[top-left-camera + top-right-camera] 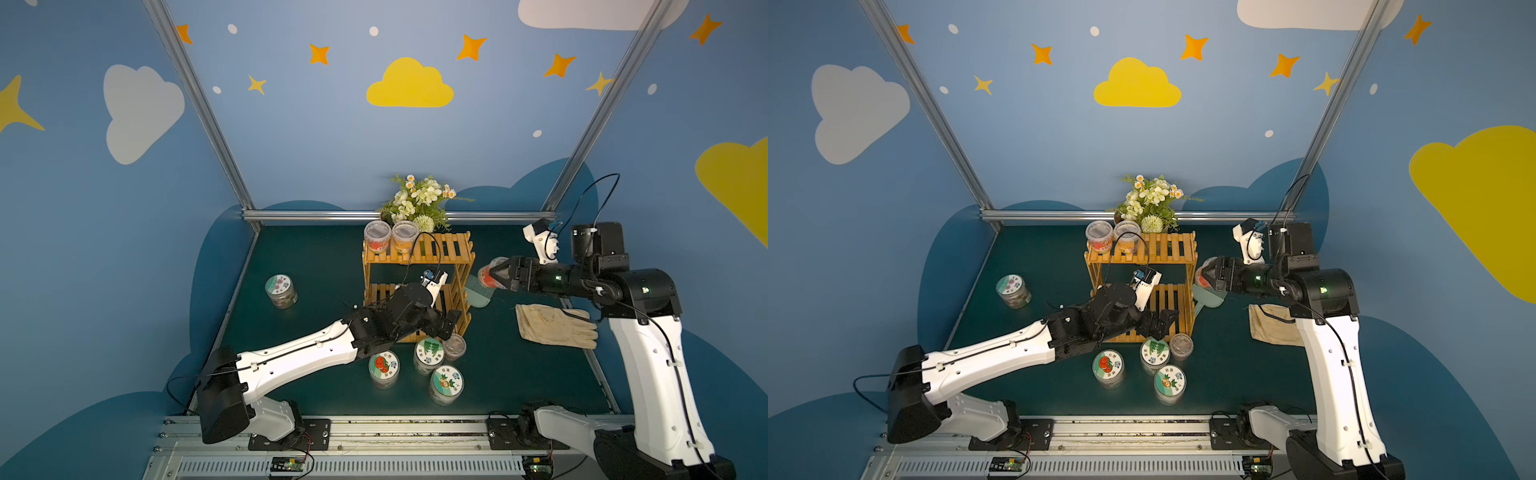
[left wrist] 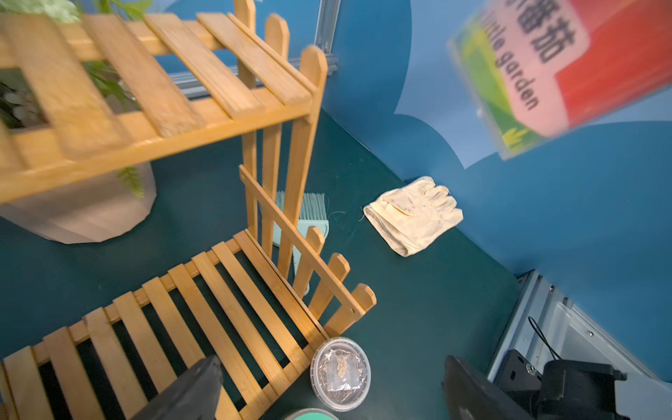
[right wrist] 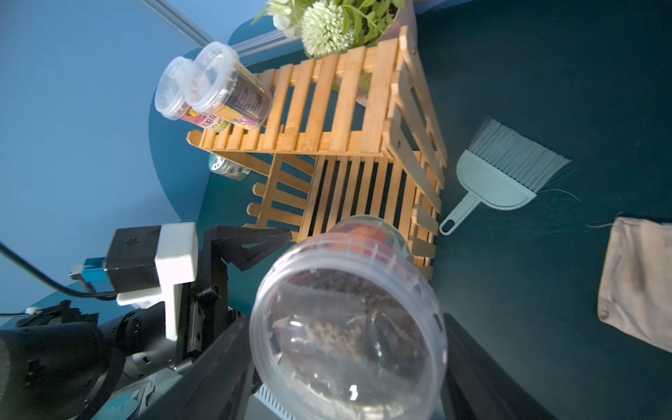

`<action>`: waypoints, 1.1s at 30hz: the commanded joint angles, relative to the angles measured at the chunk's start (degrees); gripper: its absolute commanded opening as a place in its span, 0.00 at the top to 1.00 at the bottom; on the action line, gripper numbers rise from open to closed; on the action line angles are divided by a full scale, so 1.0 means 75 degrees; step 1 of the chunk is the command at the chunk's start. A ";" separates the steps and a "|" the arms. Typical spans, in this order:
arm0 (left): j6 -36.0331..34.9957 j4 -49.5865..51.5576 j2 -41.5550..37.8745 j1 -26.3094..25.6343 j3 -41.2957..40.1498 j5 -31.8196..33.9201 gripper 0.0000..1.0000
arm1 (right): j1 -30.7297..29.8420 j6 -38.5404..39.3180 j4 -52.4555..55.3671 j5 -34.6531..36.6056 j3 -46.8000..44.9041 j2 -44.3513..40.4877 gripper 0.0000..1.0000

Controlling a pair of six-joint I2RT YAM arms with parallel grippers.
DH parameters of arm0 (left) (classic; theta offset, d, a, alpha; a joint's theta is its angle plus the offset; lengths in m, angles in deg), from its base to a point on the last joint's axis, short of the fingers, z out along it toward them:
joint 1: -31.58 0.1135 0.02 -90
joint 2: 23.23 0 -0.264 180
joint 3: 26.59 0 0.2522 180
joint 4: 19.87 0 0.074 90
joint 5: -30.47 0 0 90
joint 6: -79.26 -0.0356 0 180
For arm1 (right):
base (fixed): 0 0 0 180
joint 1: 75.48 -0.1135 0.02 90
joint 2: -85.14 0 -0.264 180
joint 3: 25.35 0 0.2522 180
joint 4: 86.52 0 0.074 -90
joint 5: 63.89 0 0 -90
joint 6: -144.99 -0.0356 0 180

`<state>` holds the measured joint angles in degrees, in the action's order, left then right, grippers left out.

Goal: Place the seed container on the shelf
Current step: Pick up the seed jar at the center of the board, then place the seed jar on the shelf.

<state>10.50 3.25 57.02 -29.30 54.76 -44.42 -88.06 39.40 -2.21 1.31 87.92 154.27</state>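
The right gripper (image 1: 498, 275) has its jaws closed on the seed container (image 1: 485, 277), a clear plastic tub with a red and green label. The tub hangs in the air, tipped on its side, with its lid turned back toward the wrist and its base toward the shelf (image 1: 446, 249). In both top views it sits just beside the right end of the shelf, above the teal dustpan brush (image 1: 478, 296) and clear of the table (image 1: 316, 266). The right wrist view shows dark soil and pale seeds through the lid (image 3: 349, 320).

The left gripper (image 1: 448, 325) hovers at the front right corner of the shelf's lower tier with its jaws spread wide and nothing between them. A small clear tub (image 1: 454, 347) stands on the table just beside that corner.

Two tubs (image 1: 377, 237) (image 1: 404, 237) stand side by side at the left end of the top tier; the remaining slats are bare, as is the lower tier. A pot of flowers (image 1: 419, 199) stands behind the shelf.

In front of the shelf stand three jars with printed lids (image 1: 383, 365) (image 1: 428, 352) (image 1: 446, 383); a fourth (image 1: 281, 291) stands well apart to the left. A pair of pale gloves (image 1: 555, 326) lies to the right.
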 commanded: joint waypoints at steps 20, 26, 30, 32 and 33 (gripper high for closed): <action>-0.0348 0.0420 -0.2379 0.1498 -0.1360 -0.0140 0.00 | -0.1785 0.0439 0.0232 0.1225 0.3138 0.3082 0.24; -0.0165 0.0301 -0.2505 0.1672 -0.1482 -0.0430 0.00 | -0.1979 0.0474 0.0321 0.1419 0.3469 0.3509 0.24; -0.0066 0.0205 -0.2529 0.1748 -0.1532 -0.0547 0.00 | -0.2003 0.0474 0.0297 0.1399 0.3566 0.3600 0.24; 0.0024 0.0215 -0.2481 0.1787 -0.1546 -0.0611 0.00 | -0.2023 0.0484 0.0321 0.1384 0.3640 0.3667 0.24; 0.0074 0.0249 -0.2447 0.1832 -0.1537 -0.0698 0.00 | -0.2029 0.0486 0.0329 0.1395 0.3671 0.3706 0.24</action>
<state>9.71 5.88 38.90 -16.18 43.61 -47.79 -102.81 42.24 -0.84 11.14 113.47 181.39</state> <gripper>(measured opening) 0.999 0.761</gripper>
